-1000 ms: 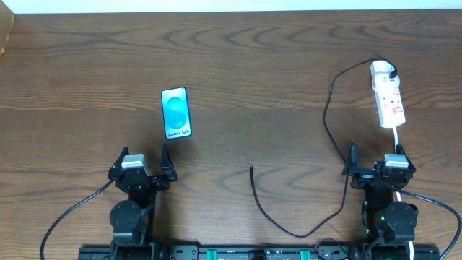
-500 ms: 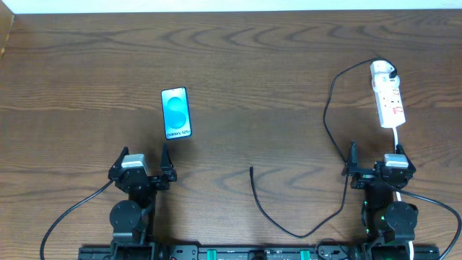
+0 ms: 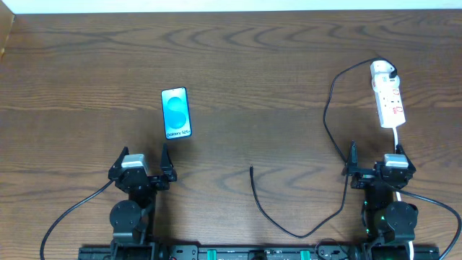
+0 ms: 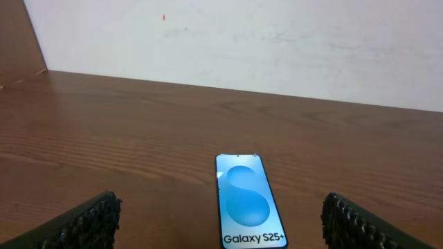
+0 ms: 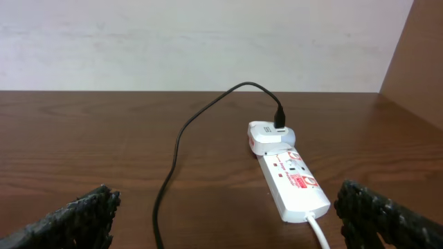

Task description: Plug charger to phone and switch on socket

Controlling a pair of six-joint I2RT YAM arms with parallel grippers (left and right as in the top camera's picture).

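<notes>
At the near edge, left gripper [image 3: 143,160] raised well over the table [image 3: 253,43], fingers spread wide, nothing between them. Right gripper [image 3: 375,160] at the near right, also spread wide and empty. Between the two, the loose tip [image 3: 251,169] of the charger [image 3: 325,110] bare on the wood, touching nothing, well apart from both grippers. From that tip, thin black cable looping toward the near edge, then rising close by the right gripper's left side and curving on toward the far right. Farther out on the left, just beyond the left gripper, the phone [image 3: 177,113] flat and face up, blue screen lit, nothing plugged into it. On the far right, beyond the right gripper, the socket [image 3: 390,101] lying lengthwise near to far, its white cord [image 3: 398,137] leading back toward the right gripper. At its far end, the charger's white plug [image 3: 383,71] seated in the strip. Switch position too small to tell.
</notes>
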